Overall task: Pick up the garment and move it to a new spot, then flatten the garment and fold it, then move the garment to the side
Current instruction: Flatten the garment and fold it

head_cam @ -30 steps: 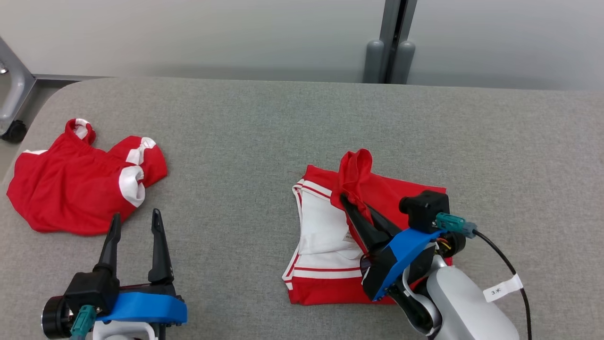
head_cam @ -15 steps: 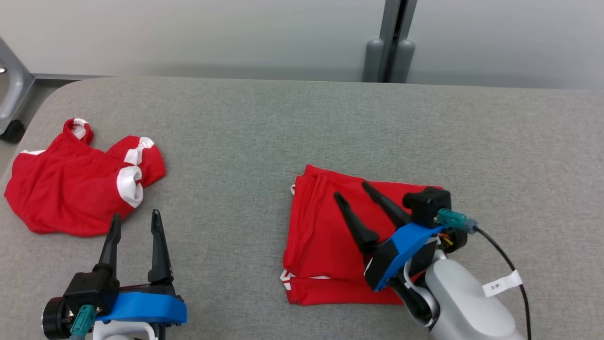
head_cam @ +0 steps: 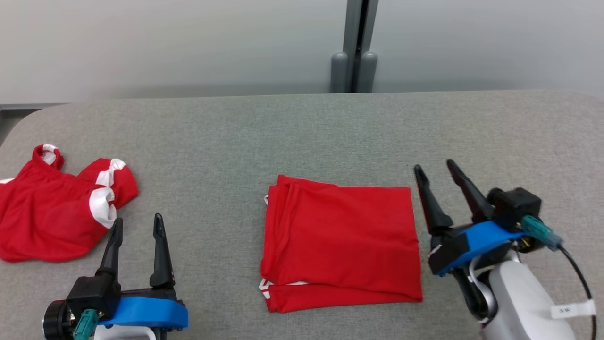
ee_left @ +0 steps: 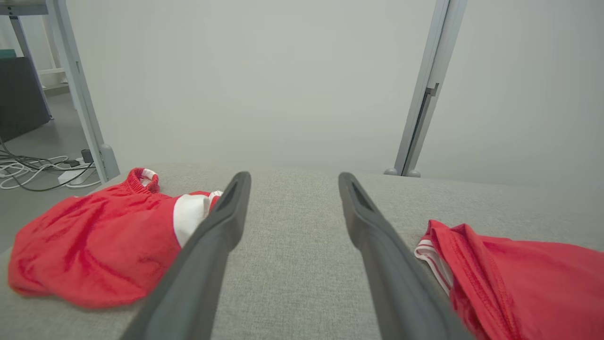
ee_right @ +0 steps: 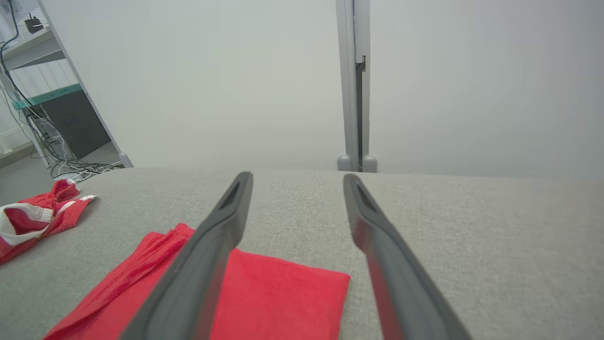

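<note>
The folded red garment [head_cam: 342,241] is laid flat as a near-square on the grey fabric-covered table [head_cam: 302,127], slightly right of centre in the head view, with a strip of white trim exposed at its lower left corner. The right gripper [head_cam: 434,166] is positioned just beside the garment's right edge; its two dark fingers are spread apart and nothing is held between them. The left gripper [head_cam: 138,219] is located at the near left of the table, well apart from the folded garment, with its fingers likewise spread and empty. A crumpled red-and-white garment [head_cam: 56,217] is seen at the far left of the table, near the left gripper. A grey post [head_cam: 354,47] is visible behind the table's far edge.
</note>
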Motion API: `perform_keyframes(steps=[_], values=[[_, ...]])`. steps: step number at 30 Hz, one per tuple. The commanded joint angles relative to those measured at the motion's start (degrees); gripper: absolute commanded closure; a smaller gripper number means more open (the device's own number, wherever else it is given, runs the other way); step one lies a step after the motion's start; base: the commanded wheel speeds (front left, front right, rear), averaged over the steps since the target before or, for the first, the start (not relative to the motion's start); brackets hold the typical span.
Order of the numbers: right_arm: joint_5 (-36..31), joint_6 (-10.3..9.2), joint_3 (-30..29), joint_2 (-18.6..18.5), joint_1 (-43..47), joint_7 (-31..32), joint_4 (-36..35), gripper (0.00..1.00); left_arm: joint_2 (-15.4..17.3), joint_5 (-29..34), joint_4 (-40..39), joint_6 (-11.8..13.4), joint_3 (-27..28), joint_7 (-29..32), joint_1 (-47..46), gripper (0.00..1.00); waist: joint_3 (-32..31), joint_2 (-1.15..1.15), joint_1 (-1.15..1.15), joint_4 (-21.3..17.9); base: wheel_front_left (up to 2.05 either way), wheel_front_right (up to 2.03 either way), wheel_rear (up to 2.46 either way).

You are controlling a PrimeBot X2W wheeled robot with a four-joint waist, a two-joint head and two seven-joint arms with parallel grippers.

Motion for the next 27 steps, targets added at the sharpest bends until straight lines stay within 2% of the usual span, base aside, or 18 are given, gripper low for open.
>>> perform_keyframes(steps=[1,5,8,16,27], values=[[-0.5,0.01,-1.2,-0.2,1.4,0.1,-1.1,0.0,-0.1,0.3,-0.2,0.2,0.2,-0.3,0.4,0.0,-0.5,0.0,0.0,-0.7,0.0,0.0,0.0],[-1.8,0.02,-6.4,0.2,6.0,1.7,-6.5,0.0,-0.1,0.7,-0.4,0.4,0.0,-0.3,0.6,0.0,-1.0,0.0,0.0,-2.0,0.0,0.0,0.0],[-2.5,0.02,-8.2,0.6,8.6,3.0,-9.8,0.0,0.2,0.9,0.1,0.5,-0.1,-0.3,0.5,0.0,-1.3,0.0,0.0,-2.6,0.0,0.0,0.0],[-3.8,0.01,-10.7,2.0,14.7,5.9,-16.7,0.0,1.1,1.0,0.5,0.8,-0.6,0.7,1.0,0.0,-2.2,0.0,0.0,-3.3,0.0,0.0,0.0],[-5.3,0.02,-12.2,2.7,20.1,8.0,-21.2,0.0,1.5,0.8,-3.5,1.8,-1.4,4.1,3.7,0.0,-3.5,0.0,0.0,-2.7,0.0,0.0,0.0]])
